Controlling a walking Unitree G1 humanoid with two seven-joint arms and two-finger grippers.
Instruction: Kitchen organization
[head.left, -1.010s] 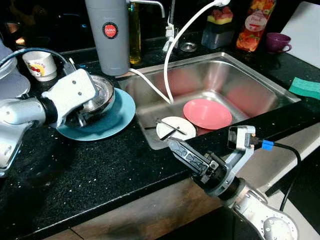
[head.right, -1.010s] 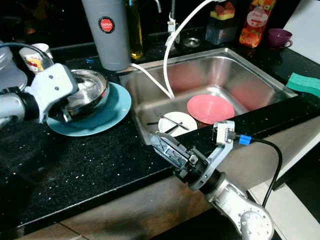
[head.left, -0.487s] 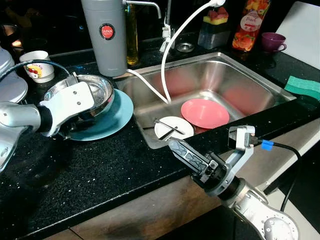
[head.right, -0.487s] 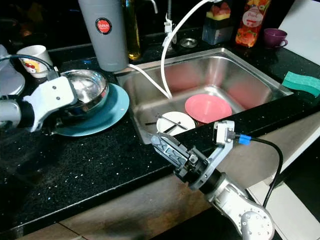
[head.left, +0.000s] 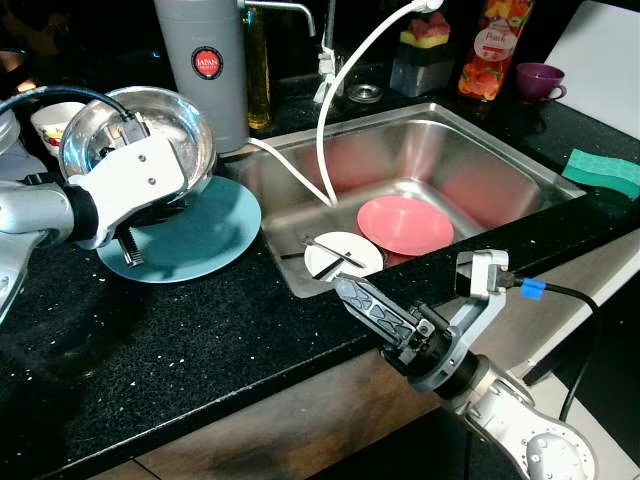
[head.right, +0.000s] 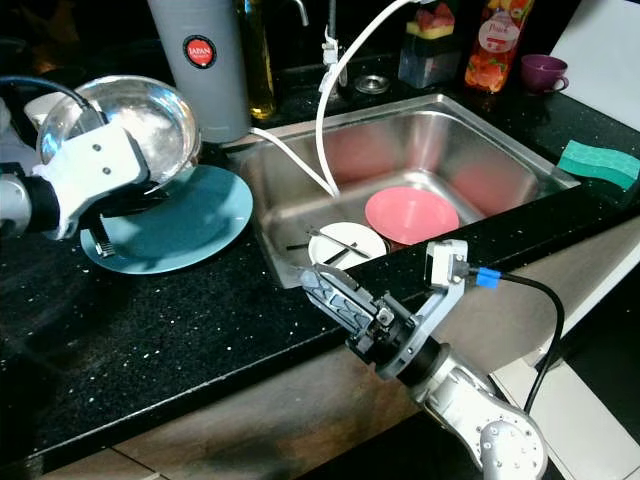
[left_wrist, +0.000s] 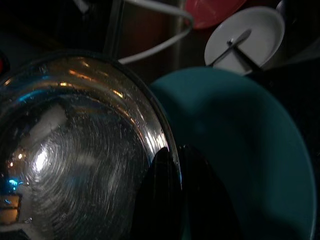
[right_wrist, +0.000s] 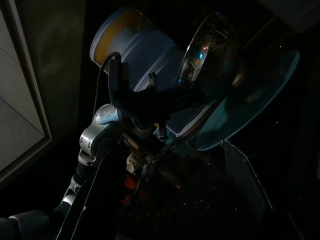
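My left gripper (left_wrist: 175, 156) is shut on the rim of a steel bowl (head.left: 140, 135). It holds the bowl up, tilted on edge, above the back of a teal plate (head.left: 190, 240) on the black counter. Nothing lies on the plate. At the counter's front edge, my right gripper (head.left: 352, 296) hangs open with nothing in it. The sink (head.left: 560, 190) holds a pink plate (head.left: 405, 225) and a small white plate (head.left: 335, 255) with utensils lying across it.
A grey canister (head.left: 200, 60) stands just behind the bowl, and a white mug (head.left: 52, 118) is at the far left. A white hose (head.left: 325, 120) curves into the sink. Bottles, a purple cup (head.left: 540, 80) and a green sponge (head.left: 600, 170) sit around the sink.
My left gripper has raised the steel bowl off the teal plate and tipped it on edge, baring the plate. The right arm has stayed where it was.
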